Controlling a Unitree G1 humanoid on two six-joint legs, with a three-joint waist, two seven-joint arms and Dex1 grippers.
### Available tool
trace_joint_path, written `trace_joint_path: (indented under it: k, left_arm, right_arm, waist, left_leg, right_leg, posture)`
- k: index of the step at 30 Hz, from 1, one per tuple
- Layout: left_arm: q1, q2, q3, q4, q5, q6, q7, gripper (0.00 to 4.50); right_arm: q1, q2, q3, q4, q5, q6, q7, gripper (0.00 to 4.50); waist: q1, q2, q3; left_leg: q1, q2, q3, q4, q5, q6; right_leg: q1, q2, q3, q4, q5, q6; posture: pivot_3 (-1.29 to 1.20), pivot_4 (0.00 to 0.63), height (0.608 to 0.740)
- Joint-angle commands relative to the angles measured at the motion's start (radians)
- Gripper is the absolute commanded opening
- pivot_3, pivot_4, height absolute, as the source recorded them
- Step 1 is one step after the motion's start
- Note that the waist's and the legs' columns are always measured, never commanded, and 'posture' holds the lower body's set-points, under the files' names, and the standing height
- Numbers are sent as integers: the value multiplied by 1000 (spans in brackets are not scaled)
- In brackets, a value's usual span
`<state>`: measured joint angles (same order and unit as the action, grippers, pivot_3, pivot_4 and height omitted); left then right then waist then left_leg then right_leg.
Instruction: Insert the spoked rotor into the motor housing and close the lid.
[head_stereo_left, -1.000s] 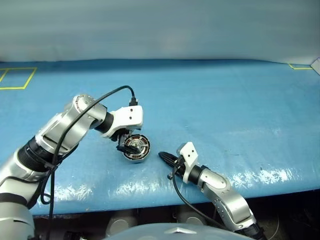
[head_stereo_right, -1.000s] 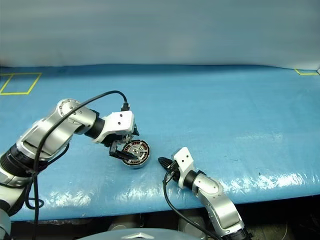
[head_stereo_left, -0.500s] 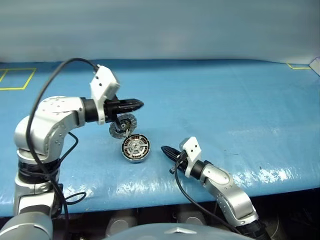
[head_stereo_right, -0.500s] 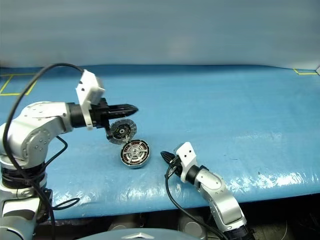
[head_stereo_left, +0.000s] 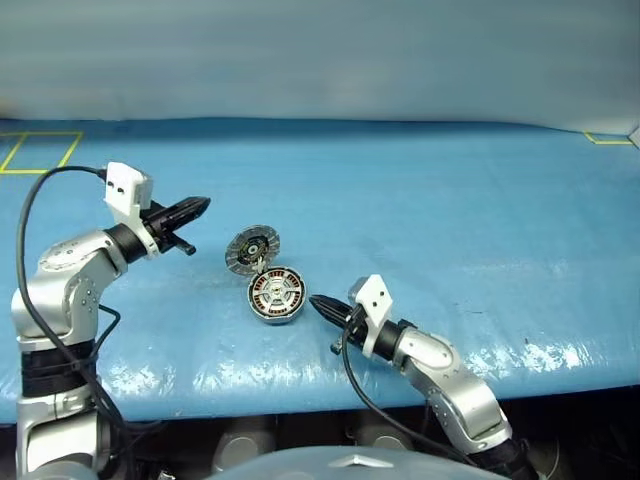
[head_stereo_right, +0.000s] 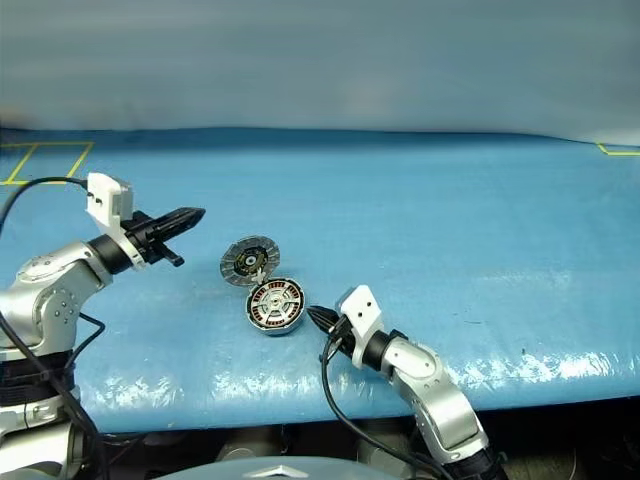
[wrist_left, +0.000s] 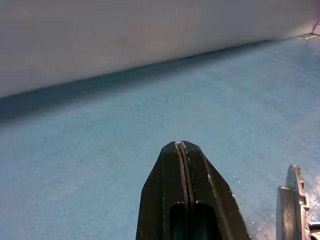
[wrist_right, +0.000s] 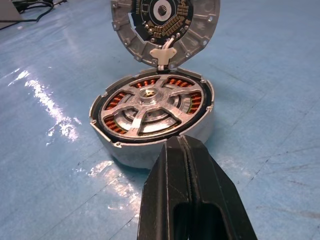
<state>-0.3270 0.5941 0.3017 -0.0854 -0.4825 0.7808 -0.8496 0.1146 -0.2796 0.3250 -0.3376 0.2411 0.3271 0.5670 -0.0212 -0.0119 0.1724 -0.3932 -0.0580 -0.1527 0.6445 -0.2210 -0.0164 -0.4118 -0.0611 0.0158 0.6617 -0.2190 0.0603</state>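
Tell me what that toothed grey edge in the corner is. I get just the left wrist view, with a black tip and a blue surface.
Observer: That is a lid, standing open, hinged to the edge of a round metal cup.
Operator: Is anything inside the cup?
Observer: A spoked wheel lies in it, ringed by copper windings.
Operator: Where is the other arm?
Observer: The right pincer, shut, points at the cup from the side opposite the lid, with its tip close to the wall.
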Motion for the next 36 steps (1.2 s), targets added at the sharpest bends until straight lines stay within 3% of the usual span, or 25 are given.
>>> trace_joint_path:
  k: [1, 6, 17, 26, 36]
  left_arm:
    - [-46, 46, -45, 96, -91, 77, -143, 14]
    - [-130, 78, -134, 254, -101, 129, -236, 14]
    - [-280, 34, -290, 430, -28, 22, -326, 14]
    - [-264, 32, -362, 332, -57, 78, -408, 14]
    - [-159, 13, -402, 150, -120, 203, -378, 14]
  right_arm:
    - [23, 2, -11, -16, 5, -52, 5, 0]
    - [68, -4, -12, -18, -14, -61, -17, 0]
    - [114, 20, -18, 5, -28, -108, -53, 0]
    - [147, 58, -24, 67, -50, -200, -80, 0]
    - [120, 73, -35, 91, -57, -240, -90, 0]
  waist:
    - [-3, 0, 0]
    - [-5, 0, 0]
    - [-5, 0, 0]
    - [-8, 0, 0]
    - [-9, 0, 0]
  left_leg:
    - [0, 0, 0, 0, 0, 0]
    - [0, 0, 0, 0, 0, 0]
    - [0, 0, 1, -1, 0, 0]
    - [0, 1, 1, -2, 0, 0]
    - [0, 1, 1, -3, 0, 0]
  right_leg:
    - [0, 0, 0, 0, 0, 0]
    - [0, 1, -1, 0, 0, 0]
    - [-1, 0, 0, 0, 1, 0]
    - [-2, 0, 0, 0, 1, 0]
    - [-2, 0, 1, 0, 0, -1]
  posture:
    - [0, 150, 740]
    - [0, 150, 740]
    - [0, 150, 740]
    - [0, 150, 740]
    - [0, 150, 740]
